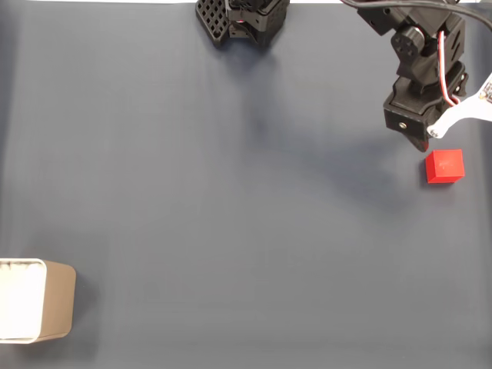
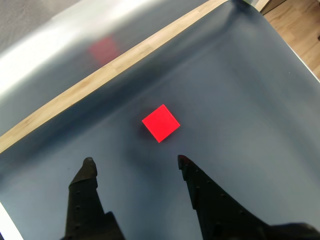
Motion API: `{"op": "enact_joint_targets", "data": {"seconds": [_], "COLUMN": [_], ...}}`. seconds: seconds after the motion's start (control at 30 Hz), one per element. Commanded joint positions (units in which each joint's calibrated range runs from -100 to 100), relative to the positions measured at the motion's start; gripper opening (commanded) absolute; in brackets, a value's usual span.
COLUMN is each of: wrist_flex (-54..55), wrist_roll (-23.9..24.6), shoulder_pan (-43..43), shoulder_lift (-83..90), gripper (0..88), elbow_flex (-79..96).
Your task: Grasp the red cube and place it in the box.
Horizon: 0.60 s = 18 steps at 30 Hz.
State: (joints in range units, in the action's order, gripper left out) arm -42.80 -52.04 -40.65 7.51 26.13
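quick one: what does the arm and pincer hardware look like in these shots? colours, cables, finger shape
The arm is black printed plastic in blocky segments, with red, white and black wires looping along its side and one white part by the pincer. A black perforated base piece sits at the top edge of the fixed view. In the wrist view the pincer has two matte black fingers tapering to blunt tips, with small dimples.

In the fixed view, the dark blue-grey table mat (image 1: 231,215) is lit evenly and softly, and focus is sharp throughout. Faint, diffuse shadows are cast to the left of the black arm and to the right of the tan box with the white interior (image 1: 58,300), whose inside is overexposed at the lower left. In the wrist view, a broad pale glare is spread across the upper left, where a blurred reddish reflection is seen. The small bright red cube (image 2: 160,123) is rendered saturated, with a soft shadow around it.
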Motion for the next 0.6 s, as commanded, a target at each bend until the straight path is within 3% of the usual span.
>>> {"op": "enact_joint_targets", "data": {"seconds": [0.0,0.57], "wrist_flex": [2.2,8.0], "wrist_roll": [0.5,0.5], "shoulder_pan": [0.8,1.9], "shoulder_lift": [-0.2,-6.3], "gripper": [37.8,37.9], "elbow_flex": [-0.5,-1.1]}}
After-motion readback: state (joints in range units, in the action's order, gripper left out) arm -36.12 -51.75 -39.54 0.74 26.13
